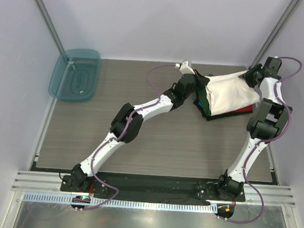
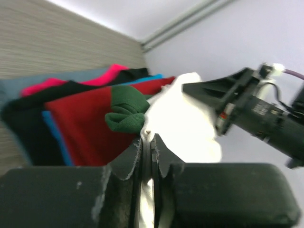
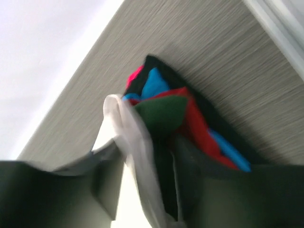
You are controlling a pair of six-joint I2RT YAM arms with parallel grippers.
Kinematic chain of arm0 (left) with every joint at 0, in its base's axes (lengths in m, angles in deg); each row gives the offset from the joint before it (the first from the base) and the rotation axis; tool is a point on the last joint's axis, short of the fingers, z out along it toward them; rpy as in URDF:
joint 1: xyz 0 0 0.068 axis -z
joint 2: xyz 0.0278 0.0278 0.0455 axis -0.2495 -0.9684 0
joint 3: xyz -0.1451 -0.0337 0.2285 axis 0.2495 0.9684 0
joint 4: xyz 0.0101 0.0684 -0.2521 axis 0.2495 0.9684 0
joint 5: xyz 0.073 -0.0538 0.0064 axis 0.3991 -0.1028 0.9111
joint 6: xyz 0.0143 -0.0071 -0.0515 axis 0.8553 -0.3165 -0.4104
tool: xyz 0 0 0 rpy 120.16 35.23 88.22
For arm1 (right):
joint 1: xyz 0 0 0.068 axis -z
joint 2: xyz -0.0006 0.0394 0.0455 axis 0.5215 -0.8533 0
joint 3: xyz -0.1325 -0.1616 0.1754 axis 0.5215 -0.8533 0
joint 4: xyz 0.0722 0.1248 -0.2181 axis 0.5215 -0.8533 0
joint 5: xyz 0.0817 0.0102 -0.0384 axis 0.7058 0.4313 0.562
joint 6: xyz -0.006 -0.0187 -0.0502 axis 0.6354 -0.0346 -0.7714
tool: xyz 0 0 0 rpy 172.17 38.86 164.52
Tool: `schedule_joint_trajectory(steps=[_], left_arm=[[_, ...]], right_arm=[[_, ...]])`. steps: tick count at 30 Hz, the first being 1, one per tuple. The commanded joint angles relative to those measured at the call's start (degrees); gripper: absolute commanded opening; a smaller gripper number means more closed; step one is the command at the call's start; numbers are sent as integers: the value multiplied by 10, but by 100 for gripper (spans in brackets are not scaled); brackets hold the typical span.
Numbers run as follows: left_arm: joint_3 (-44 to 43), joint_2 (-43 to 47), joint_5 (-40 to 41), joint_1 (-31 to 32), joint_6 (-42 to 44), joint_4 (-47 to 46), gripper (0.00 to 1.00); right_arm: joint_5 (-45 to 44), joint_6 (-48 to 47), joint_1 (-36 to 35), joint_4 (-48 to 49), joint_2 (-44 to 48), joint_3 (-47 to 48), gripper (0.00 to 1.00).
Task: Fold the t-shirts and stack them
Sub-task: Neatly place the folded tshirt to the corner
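— Left gripper [image 2: 147, 140] fills the foreground of its own wrist view. Jaws pressed together, with a strip of white cloth pinched between them.

— And the right one?

— Right gripper [image 3: 142, 185] is blurred in its wrist view, but white cloth runs down between its fingers, so I record it as opening around the same garment. From overhead it sits at the cloth's 2 o'clock corner.

— Which garment?

— The white t-shirt [image 1: 229, 93]. It is between the two grippers, with the left gripper at its 9 o'clock edge. A dark green sleeve [image 2: 124, 111] is bunched just beyond the left fingertips.

— Position on the worktop [image 1: 155, 140]?

— Far side, toward 1 o'clock from the centre. The white shirt hangs over the folded stack [image 1: 230, 111] and covers most of it from above.

— Contents of that stack?

— A red shirt [image 2: 80, 123] uppermost, with blue [image 3: 154, 83] and a dark one [image 2: 23, 118] beneath. Their edges show at the stack's 6 o'clock side. Whether the white shirt rests on the red one or is held just clear, I cannot tell.

— Anything else?

— A teal tub [image 1: 75, 73] at 10 o'clock, well apart from the shirts.
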Motion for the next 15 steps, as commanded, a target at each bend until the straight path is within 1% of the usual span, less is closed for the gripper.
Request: schedule_joint_trajectory(steps=[1, 2, 3, 4, 6, 7, 9, 10, 13, 15], left_arm=[[-25, -9, 24, -14, -6, -42, 11], [-26, -9, 28, -18, 1, -41, 15], [-26, -9, 33, -19, 13, -41, 39], [-33, -8, 44, -20, 34, -38, 54], [-45, -5, 53, -22, 59, -12, 71], [-50, -3, 54, -24, 77, -7, 74], [-42, 18, 55, -30, 84, -4, 77], [-24, 27, 57, -33, 89, -6, 77], [14, 74, 60, -36, 114, -11, 78], [42, 110, 55, -36, 134, -12, 77]], right_arm=[[-53, -11, 8, 54, -11, 36, 55], [-63, -12, 8, 54, -11, 37, 59], [-70, -13, 8, 51, -5, 38, 64], [-85, -17, 8, 47, 1, 40, 76], [-123, -25, 7, 35, 16, 39, 79], [-133, -28, 7, 30, 31, 39, 79], [-150, -40, 8, 15, 49, 38, 79], [-186, -43, 8, 12, 71, 32, 80], [-219, -59, 8, 10, 105, 20, 80], [-225, -70, 7, -3, 127, 26, 80]])
